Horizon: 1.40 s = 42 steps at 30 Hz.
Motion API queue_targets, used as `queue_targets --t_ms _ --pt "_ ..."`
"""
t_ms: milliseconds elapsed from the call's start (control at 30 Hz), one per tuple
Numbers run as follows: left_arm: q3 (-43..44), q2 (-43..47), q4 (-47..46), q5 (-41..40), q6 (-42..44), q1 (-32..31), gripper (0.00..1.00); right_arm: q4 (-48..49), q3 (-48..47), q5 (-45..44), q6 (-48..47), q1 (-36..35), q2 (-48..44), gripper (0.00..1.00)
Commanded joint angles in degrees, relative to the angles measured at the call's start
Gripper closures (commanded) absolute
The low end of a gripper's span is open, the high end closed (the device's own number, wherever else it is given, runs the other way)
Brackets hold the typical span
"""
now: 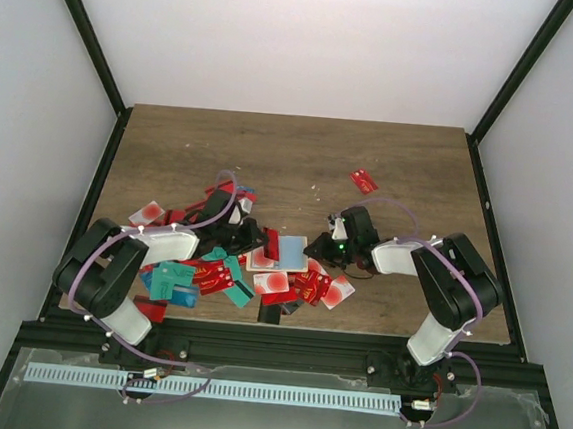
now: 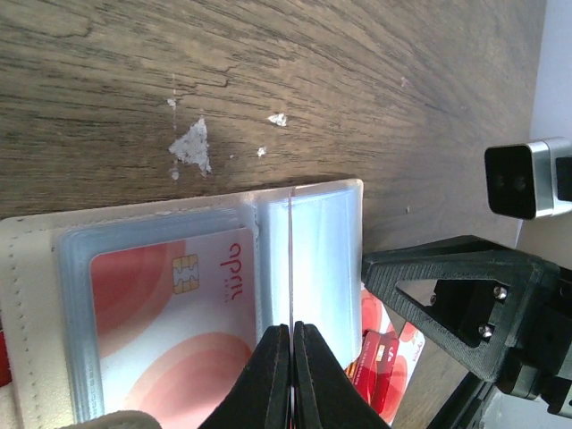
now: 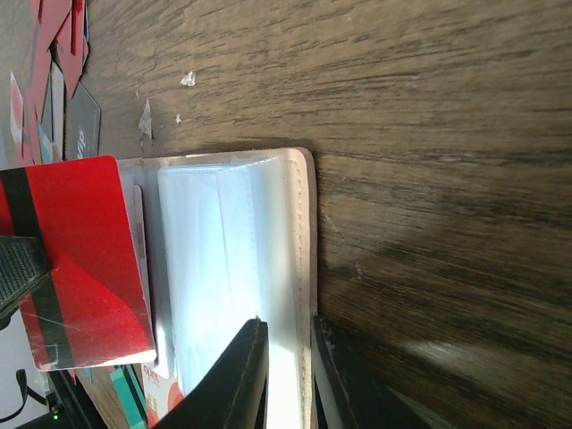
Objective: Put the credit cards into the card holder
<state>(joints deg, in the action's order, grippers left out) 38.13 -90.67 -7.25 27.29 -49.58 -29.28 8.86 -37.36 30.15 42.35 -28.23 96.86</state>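
Note:
The card holder point(image 1: 291, 252) lies open on the table, beige rim point(image 3: 302, 223) and light blue clear sleeves up. A white-and-red card point(image 2: 170, 313) sits in one sleeve. My left gripper point(image 2: 292, 326) is shut on a red credit card with a black stripe point(image 3: 85, 259), held on edge point(image 2: 291, 259) above the holder's middle fold. In the top view the left gripper point(image 1: 257, 238) is at the holder's left side. My right gripper point(image 3: 286, 326) is shut on the holder's right edge, one finger on the sleeves and one outside the rim; in the top view it point(image 1: 316, 247) is at the holder's right.
Many loose cards, red, teal and blue, lie scattered in front of and left of the holder point(image 1: 211, 273), some just right of it point(image 1: 322, 290). One red card point(image 1: 364, 181) lies alone at the back right. The right gripper's black frame point(image 2: 465, 295) stands close beside the left gripper.

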Motion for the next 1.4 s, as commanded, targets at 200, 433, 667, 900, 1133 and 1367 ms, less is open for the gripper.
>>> queue_targets --t_ms 200,433,667,900,1133,1367 --pt "-0.06 -1.06 -1.61 0.58 -1.41 0.01 0.96 -4.67 1.57 -2.56 0.52 -0.6 0.57 0.83" --pt "-0.08 -3.93 -3.87 1.78 -2.02 -0.07 0.96 -4.64 1.52 -2.36 0.51 -0.6 0.7 0.84" --pt "-0.26 -5.08 -4.38 1.8 -2.22 -0.16 0.96 -4.47 1.48 -2.18 0.7 -0.6 0.9 0.84" --pt "-0.99 -5.99 -7.17 2.89 -3.57 -0.49 0.96 -4.17 1.47 -1.81 0.95 -0.6 0.96 0.84" --pt "-0.95 -6.33 -8.92 3.73 -4.3 -1.35 0.96 -3.95 1.38 -1.48 1.07 -0.6 1.18 0.84" --pt "-1.25 -5.63 -9.56 4.0 -3.97 -1.42 0.96 -3.82 1.43 -1.31 1.09 -0.6 1.31 0.84"
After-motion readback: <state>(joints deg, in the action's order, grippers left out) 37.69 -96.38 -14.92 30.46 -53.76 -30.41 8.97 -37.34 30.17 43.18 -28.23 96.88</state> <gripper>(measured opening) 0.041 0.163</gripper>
